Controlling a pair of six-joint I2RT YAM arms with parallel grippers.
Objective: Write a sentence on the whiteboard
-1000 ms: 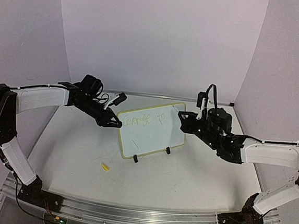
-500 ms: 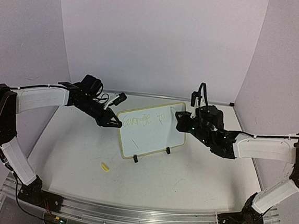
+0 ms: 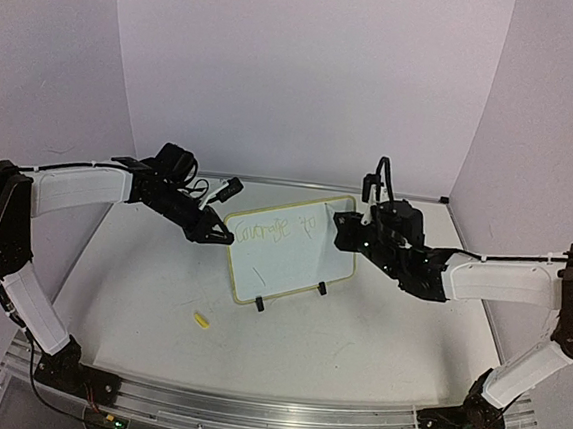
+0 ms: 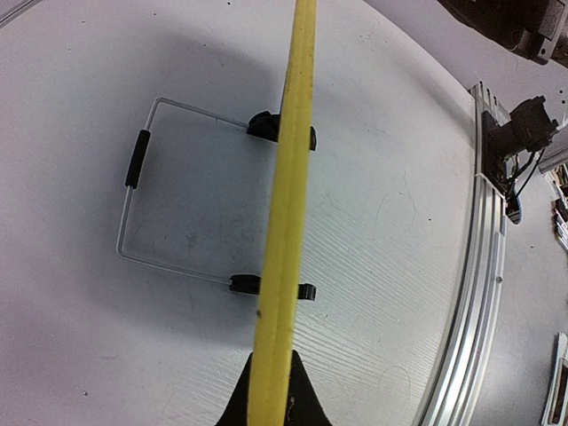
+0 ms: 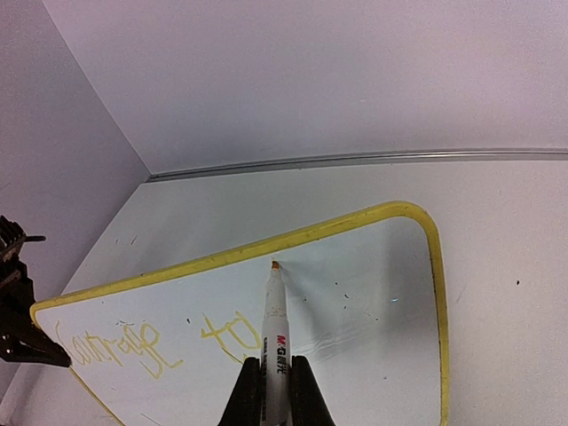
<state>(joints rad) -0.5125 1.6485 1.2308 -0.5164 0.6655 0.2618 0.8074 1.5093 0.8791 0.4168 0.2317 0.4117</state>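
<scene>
The whiteboard (image 3: 289, 247) stands tilted on two black clip feet at the table's middle; its yellow frame shows edge-on in the left wrist view (image 4: 286, 213). My left gripper (image 3: 220, 235) is shut on the board's left edge. My right gripper (image 3: 342, 228) is shut on a white marker (image 5: 274, 342), whose tip sits at the board face (image 5: 355, 311) near the top edge. The sentence (image 3: 277, 228) is faint yellow cursive along the top, also in the right wrist view (image 5: 133, 348). A short stroke marks the board lower down.
A small yellow marker cap (image 3: 200, 318) lies on the table in front of the board's left corner. A wire stand (image 4: 142, 204) props the board from behind. The metal rail (image 3: 269, 409) runs along the near edge. Walls enclose the back and sides.
My right gripper has moved slightly left and up with the marker, at the board's upper right face. More yellow writing shows after the first word. The left arm has not moved.
</scene>
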